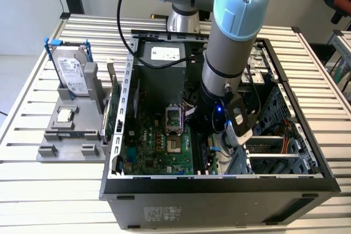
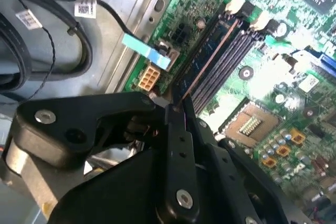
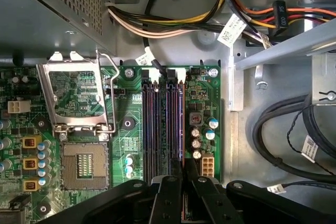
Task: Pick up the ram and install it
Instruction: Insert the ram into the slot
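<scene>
The ram (image 2: 207,61) is a thin dark-green stick seen edge-on, standing in one of the motherboard's long memory slots (image 3: 157,124) beside the white end clips (image 2: 234,8). In the first wrist view the ram (image 3: 182,124) runs straight out from between my fingertips. My gripper (image 2: 176,109) is shut on the ram's near end, its black fingers (image 3: 169,195) pressed together around the board. In the exterior view the arm reaches down into the open computer case, and the gripper (image 1: 213,145) sits low over the green motherboard (image 1: 159,146).
An open processor socket (image 3: 84,163) with its raised metal frame (image 3: 76,95) lies beside the slots. Black cable loops (image 3: 283,135) and case walls crowd the other side. Outside the case, a grey fixture (image 1: 71,135) holds a hard drive (image 1: 71,72) and an expansion card (image 1: 112,108).
</scene>
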Motion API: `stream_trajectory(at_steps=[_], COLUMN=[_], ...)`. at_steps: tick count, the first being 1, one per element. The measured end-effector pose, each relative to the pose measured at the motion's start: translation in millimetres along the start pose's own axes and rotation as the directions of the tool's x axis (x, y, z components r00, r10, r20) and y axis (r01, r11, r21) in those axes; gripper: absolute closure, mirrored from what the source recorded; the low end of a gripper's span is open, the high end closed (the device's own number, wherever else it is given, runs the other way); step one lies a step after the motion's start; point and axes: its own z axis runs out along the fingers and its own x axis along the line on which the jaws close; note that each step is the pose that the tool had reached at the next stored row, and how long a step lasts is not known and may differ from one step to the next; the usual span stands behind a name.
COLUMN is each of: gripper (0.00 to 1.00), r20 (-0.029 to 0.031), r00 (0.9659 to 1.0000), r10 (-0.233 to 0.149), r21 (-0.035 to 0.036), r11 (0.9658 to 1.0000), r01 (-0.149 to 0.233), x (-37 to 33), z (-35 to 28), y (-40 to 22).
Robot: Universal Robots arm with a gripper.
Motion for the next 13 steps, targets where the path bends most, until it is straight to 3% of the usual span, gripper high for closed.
stream_trajectory(at_steps=[6,7,10,13], gripper=[1.0,0.0,0.0,0.0], r20=[0.0,0.0001,0.0001,0.0], r00=[1.0,1.0,1.0,1.0], r10=[0.0,0.0,0.0,0.0], r21=[-0.0004,-0.0007,-0.0002,-0.0004], r11=[1.0,1.0,1.0,1.0], r01=[0.0,0.0,0.0,0.0], x=[0.1,0.1,0.0,-0.1], z=[0.7,0.9,0.1,-12.5], y=[0.0,0.0,0.0,0.4])
